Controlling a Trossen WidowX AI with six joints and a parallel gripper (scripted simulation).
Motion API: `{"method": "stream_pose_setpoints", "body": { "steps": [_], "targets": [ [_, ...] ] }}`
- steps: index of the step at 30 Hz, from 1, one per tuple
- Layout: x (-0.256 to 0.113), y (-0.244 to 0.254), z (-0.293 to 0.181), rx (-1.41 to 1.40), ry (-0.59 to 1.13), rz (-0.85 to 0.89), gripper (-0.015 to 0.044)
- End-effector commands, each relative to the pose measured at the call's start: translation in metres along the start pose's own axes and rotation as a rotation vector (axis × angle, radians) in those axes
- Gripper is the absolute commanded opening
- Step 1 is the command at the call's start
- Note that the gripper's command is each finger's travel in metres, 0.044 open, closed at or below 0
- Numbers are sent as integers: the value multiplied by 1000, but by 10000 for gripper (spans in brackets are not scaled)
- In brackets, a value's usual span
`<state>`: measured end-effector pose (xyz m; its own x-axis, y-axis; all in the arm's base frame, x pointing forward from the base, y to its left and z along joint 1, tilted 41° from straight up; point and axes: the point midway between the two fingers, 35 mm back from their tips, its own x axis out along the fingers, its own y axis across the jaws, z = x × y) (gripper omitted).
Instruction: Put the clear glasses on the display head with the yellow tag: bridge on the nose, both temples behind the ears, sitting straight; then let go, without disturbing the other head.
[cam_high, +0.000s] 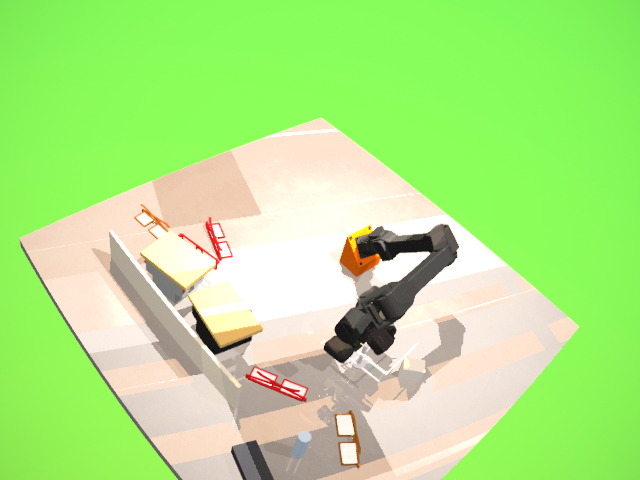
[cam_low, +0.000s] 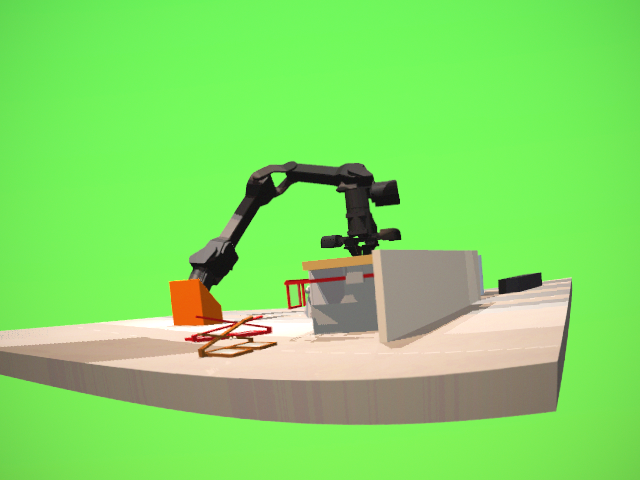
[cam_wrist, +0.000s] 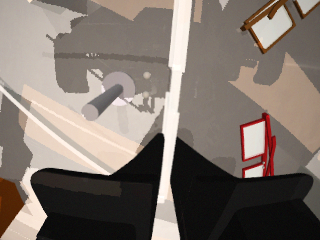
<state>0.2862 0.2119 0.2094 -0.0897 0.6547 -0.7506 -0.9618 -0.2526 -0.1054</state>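
My gripper (cam_high: 360, 352) (cam_wrist: 165, 139) is shut on the clear glasses (cam_high: 402, 358) (cam_wrist: 177, 50), above the table. In the wrist view their pale bar runs lengthwise between the fingertips; in the top view a thin temple sticks out to the right. In the exterior view the fingertips and glasses are hidden behind the grey head. A grey display head (cam_low: 341, 307) with a flat wooden top (cam_high: 178, 258) wears red glasses (cam_high: 199, 248) (cam_low: 330, 280). A black display head (cam_high: 209, 330) with a wooden top (cam_high: 224, 312) stands beside it, its face bare as far as seen. I cannot make out a yellow tag.
A pale wall (cam_high: 170, 320) (cam_low: 429, 294) stands behind the heads. Loose red glasses (cam_high: 277, 383) (cam_wrist: 265, 145) and brown glasses (cam_high: 356, 439) (cam_wrist: 272, 27) lie on the table. Near the gripper are a rod stand (cam_wrist: 105, 102) and a pale block (cam_high: 412, 369). A blue cylinder (cam_high: 301, 445) stands farther off.
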Motion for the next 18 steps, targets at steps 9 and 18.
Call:
{"method": "stream_pose_setpoints", "body": {
  "steps": [9, 18],
  "targets": [
    [25, 2, 1, 2, 1, 0, 0],
    [25, -3, 8, 2, 0, 0, 0]
  ]
}}
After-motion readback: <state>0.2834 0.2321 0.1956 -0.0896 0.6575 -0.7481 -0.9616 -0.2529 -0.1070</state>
